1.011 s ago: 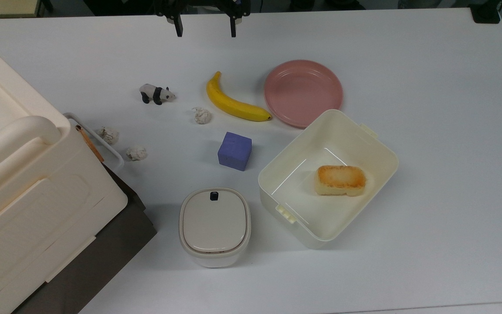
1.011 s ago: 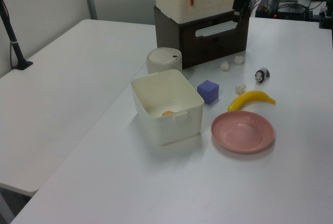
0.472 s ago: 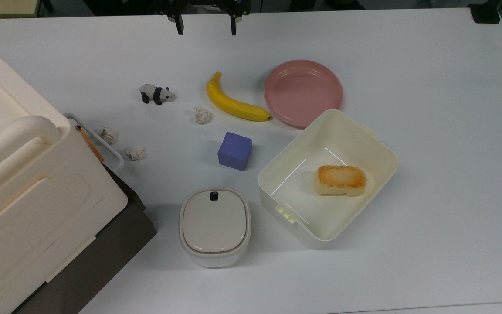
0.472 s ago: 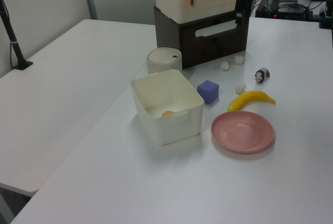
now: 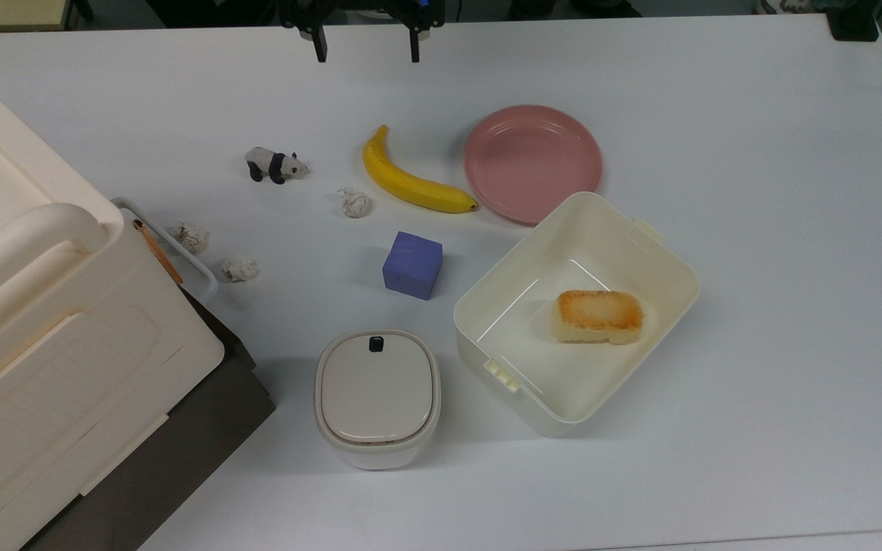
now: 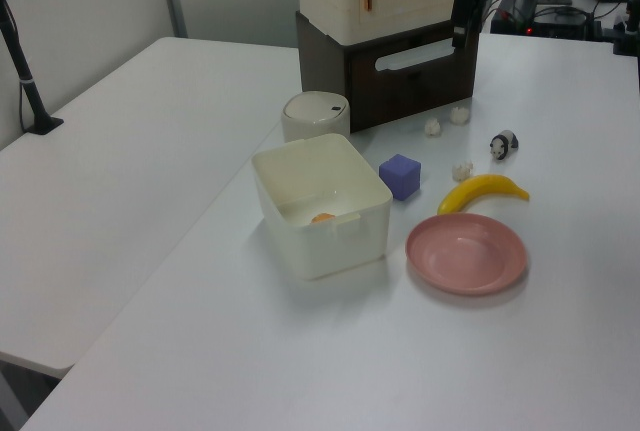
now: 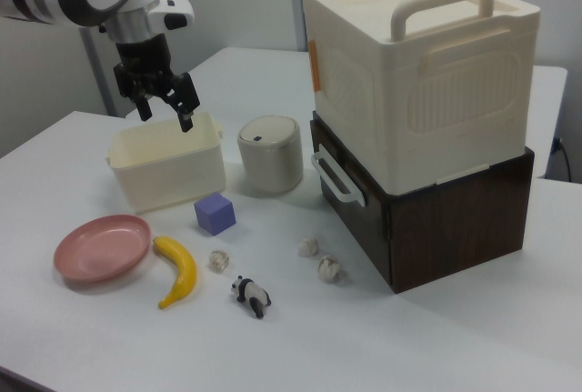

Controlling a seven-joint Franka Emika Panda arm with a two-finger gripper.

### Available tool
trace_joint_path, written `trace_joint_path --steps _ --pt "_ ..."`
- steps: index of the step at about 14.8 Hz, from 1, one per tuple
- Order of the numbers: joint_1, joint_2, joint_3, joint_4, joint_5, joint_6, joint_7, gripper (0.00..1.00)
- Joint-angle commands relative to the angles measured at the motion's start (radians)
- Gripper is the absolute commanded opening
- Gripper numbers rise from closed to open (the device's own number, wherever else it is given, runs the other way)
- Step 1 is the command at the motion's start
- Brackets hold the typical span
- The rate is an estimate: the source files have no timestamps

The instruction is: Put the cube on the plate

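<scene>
With the cube (image 5: 412,265) sitting between the banana (image 5: 410,182) and tub (image 5: 576,312), the spread-fingered, empty gripper (image 5: 366,52) is hanging almost still, high above the table and away from the cube.

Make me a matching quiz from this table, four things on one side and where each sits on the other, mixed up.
Things:
1. cube
2. toasted bread piece
3. banana
4. panda figure

Places:
A. inside the cream tub
B. beside the pink plate
C. on the bare table between tub and lidded canister
D. near the crumpled paper balls

Pairs: 1-C, 2-A, 3-B, 4-D
</scene>
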Motion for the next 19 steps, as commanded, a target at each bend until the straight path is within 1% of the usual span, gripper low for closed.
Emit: trace_joint_path --steps 1,5,7,9,11,14,17,19 --pt "0.036 -0.004 -0.010 -0.012 -0.013 -0.012 0.003 1.00" --pt "0.034 0.002 -0.012 -0.009 -0.018 -0.015 0.000 1.00" --pt "0.036 0.017 -0.012 0.009 -0.022 -0.021 0.003 1.00" --pt "0.036 0.019 -0.012 0.009 -0.044 -0.038 0.004 1.00" --pt "0.034 0.019 -0.017 0.030 -0.047 -0.062 0.004 1.00" --pt "0.037 0.018 -0.015 0.030 -0.051 -0.113 0.006 1.00" --pt "0.040 0.030 -0.009 0.024 -0.051 -0.112 0.003 1.00" --pt "0.046 0.059 -0.007 0.020 -0.047 -0.093 0.029 1.00"
